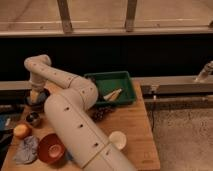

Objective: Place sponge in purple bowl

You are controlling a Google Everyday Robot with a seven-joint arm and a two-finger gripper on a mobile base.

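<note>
The gripper (pixel 34 95) hangs over the purple bowl (pixel 43 101), far left; its grip cannot be told. The arm (pixel 75 120) hides mid-table, with the green tray (pixel 95 80) behind.

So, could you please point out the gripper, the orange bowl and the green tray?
gripper (pixel 34 96): camera view, its tip, over the far left of the table (pixel 135 125).
orange bowl (pixel 45 145): camera view, left inner wall.
green tray (pixel 112 82): camera view, bare floor.

Wooden counter (pixel 131 122) carries: green tray (pixel 107 76) far centre; purple bowl (pixel 28 103) far left, hand (pixel 34 95) over it; orange bowl (pixel 42 143) near left; white cup (pixel 117 140) near centre.
</note>
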